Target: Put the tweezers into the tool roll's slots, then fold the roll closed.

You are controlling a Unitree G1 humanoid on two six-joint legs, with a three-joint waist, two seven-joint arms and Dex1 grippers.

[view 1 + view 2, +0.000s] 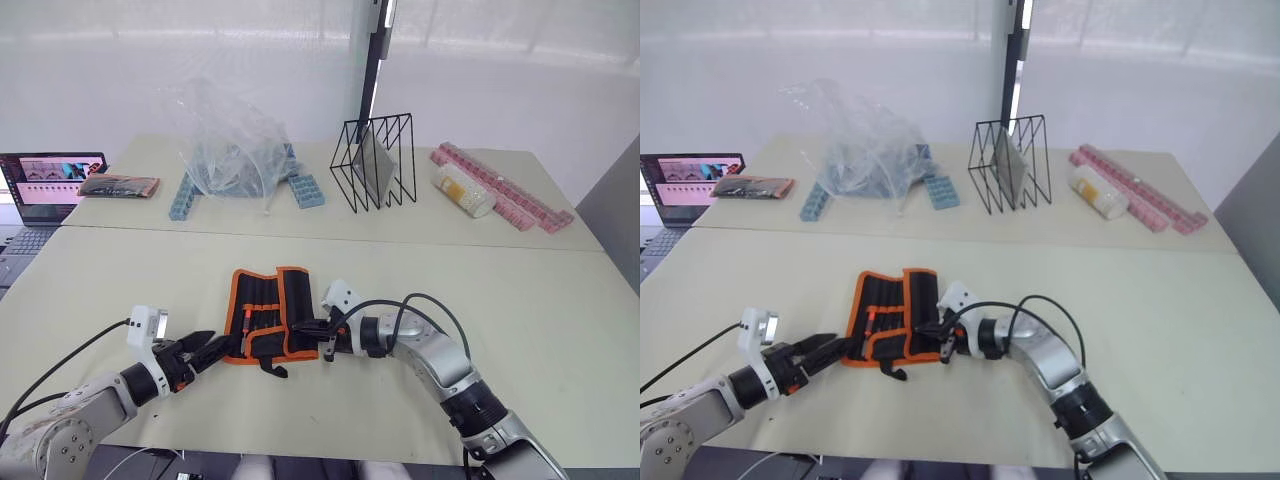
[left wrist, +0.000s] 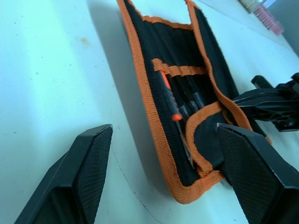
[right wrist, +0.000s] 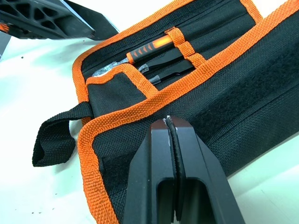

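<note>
Left eye view shows the pale table [image 1: 560, 330] with the tool roll [image 1: 268, 312] lying near its front edge, between my two arms. One side flap is already turned over the middle, so I judge the loading step done and the folding step in hand.

From the roll's centre, my right gripper [image 1: 322, 342] sits at about 4 o'clock, at the roll's lower right edge. In the right wrist view its fingers [image 3: 187, 154] are pressed together with their tips at the orange edging of the folded flap; whether they pinch fabric I cannot tell. My left gripper [image 1: 205, 350] is moving at about 8 o'clock, just beside the lower left corner, fingers spread wide and holding nothing.

Tweezers [image 2: 194, 95] lie tucked under an orange band inside the roll, next to an orange-handled tool [image 2: 169, 99]. How many are slotted I cannot count.

The black strap [image 3: 53, 140] trails loose from the roll's near end. Next, I think, the flap must be carried fully across while my left gripper steadies the far edge, without dragging the roll.
</note>
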